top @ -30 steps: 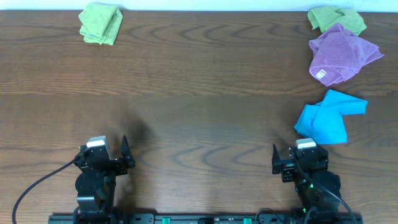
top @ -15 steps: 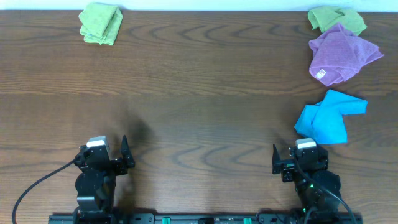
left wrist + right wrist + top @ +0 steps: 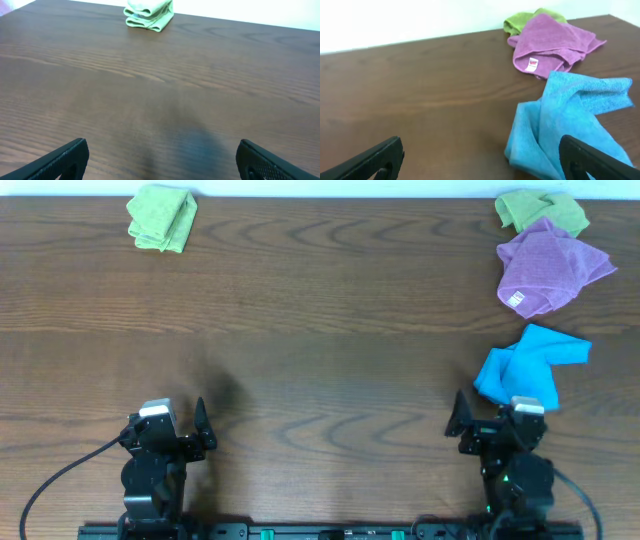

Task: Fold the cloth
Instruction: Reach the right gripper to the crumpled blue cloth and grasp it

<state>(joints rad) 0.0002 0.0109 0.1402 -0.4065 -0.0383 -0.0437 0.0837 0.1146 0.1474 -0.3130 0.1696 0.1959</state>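
Observation:
The sky-blue cloth (image 3: 527, 366) lies crumpled on the table at the right, and also shows in the right wrist view (image 3: 570, 125). My right gripper (image 3: 492, 420) (image 3: 482, 157) is open and empty, just in front of the cloth's near edge; its right finger overlaps the cloth in the wrist view. My left gripper (image 3: 180, 425) (image 3: 162, 157) is open and empty over bare table at the near left, far from the cloth.
A purple cloth (image 3: 548, 267) (image 3: 547, 42) lies behind the blue one, with a lime-green cloth (image 3: 540, 208) (image 3: 520, 20) behind it at the far right corner. Another folded lime-green cloth (image 3: 162, 217) (image 3: 149, 13) sits at the far left. The table is dark wood.
My right arm has moved a little to the right and turned toward the blue cloth. The left arm and the cloths have not moved.

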